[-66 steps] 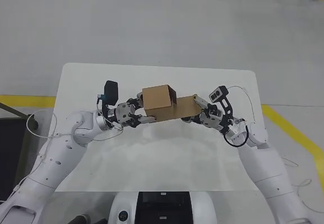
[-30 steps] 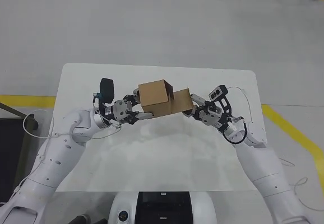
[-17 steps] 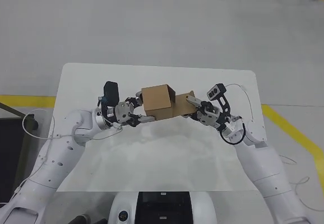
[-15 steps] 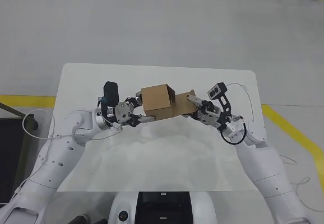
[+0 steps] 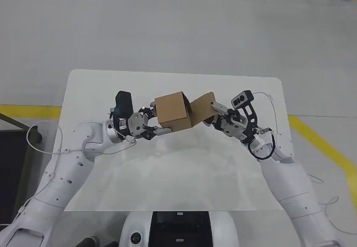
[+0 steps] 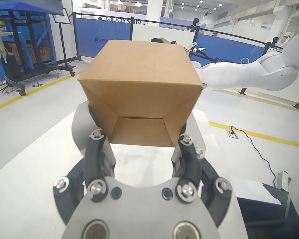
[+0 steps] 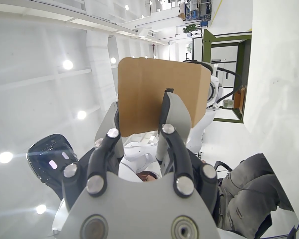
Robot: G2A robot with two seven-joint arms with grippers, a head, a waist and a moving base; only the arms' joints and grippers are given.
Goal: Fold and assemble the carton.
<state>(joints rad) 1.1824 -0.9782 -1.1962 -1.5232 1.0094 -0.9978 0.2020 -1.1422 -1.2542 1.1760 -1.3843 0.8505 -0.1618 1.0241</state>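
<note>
Since half a second earlier, the right end effector point(image 5: 214, 115) had swung the carton's loose flap point(image 5: 202, 104) upward, so the panel stood tilted toward 1 o'clock instead of lying out toward 3 o'clock; the carton point(image 5: 171, 109) and the left end effector point(image 5: 149, 121) had hardly shifted.

From above, the carton sat over the white surface point(image 5: 166, 185), toward 12 o'clock of its middle. Its underside was well clear of the surface. The left end effector was at the carton's 8 o'clock and the right one at its 3 o'clock, beyond the flap.

On the left wrist camera the left end effector point(image 6: 139, 135) was clamped on the carton point(image 6: 139, 83) — one pale finger point(image 6: 77, 123) against each side of its near, open end, whose side flaps point(image 6: 103, 115) sloped inward.

On the right wrist camera the right end effector point(image 7: 142, 103) was closing on the flap point(image 7: 144, 90) — one finger point(image 7: 177, 110) at its near face, the other behind it.
</note>
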